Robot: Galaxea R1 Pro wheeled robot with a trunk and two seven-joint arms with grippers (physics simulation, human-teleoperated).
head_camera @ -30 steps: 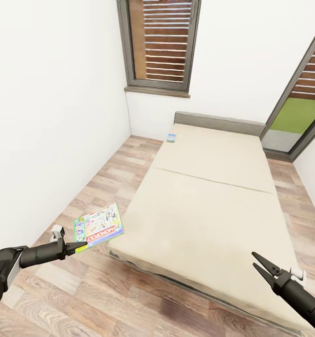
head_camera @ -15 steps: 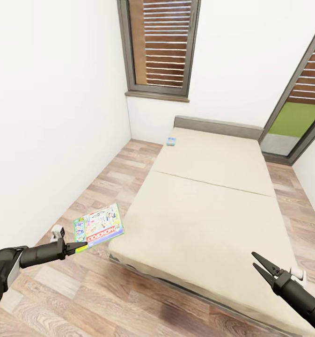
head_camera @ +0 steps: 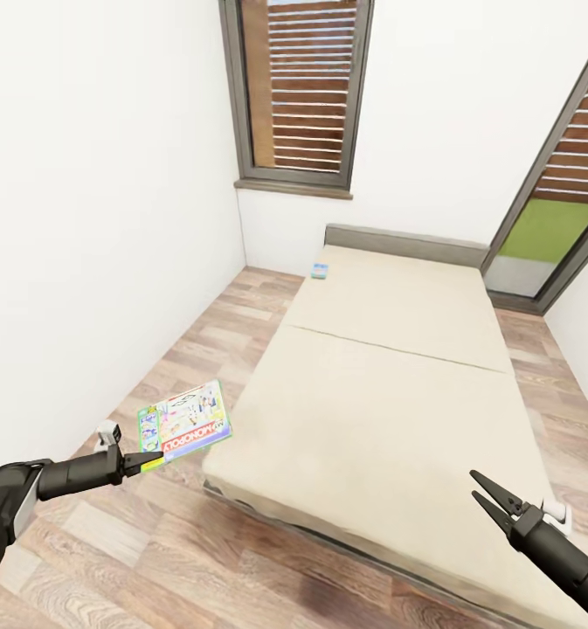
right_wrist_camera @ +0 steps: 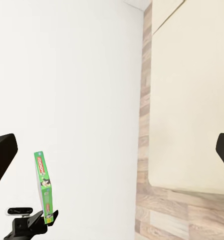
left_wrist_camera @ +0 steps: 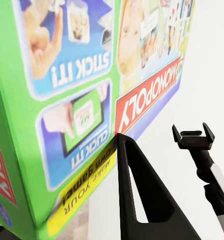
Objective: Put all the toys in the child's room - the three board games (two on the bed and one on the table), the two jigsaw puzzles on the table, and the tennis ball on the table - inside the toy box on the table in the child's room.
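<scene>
The white-green Monopoly board game (head_camera: 184, 420) is held up in the air above the wood-plank floor (head_camera: 154, 542), just off the near left corner of the bed (head_camera: 390, 411), its printed face turned up and tilted toward the head camera. The left gripper (head_camera: 151, 460) has its fingers clamped on the box's near edge at the yellow strip; in the left wrist view the box (left_wrist_camera: 87, 90) fills most of the frame with one dark finger (left_wrist_camera: 141, 195) lying against its face. In the right wrist view the same box (right_wrist_camera: 43, 187) shows edge-on, held upright in front of the white wall. A small blue board game (head_camera: 319, 271) lies flat on the far left corner of the beige mattress, close to the grey headboard and well apart from the held box. The right gripper (head_camera: 487, 498) hangs over the near right part of the bed with its two fingers spread apart and nothing between them. A tall dark-framed window (head_camera: 298, 92) stands in the wall beyond the bed.
</scene>
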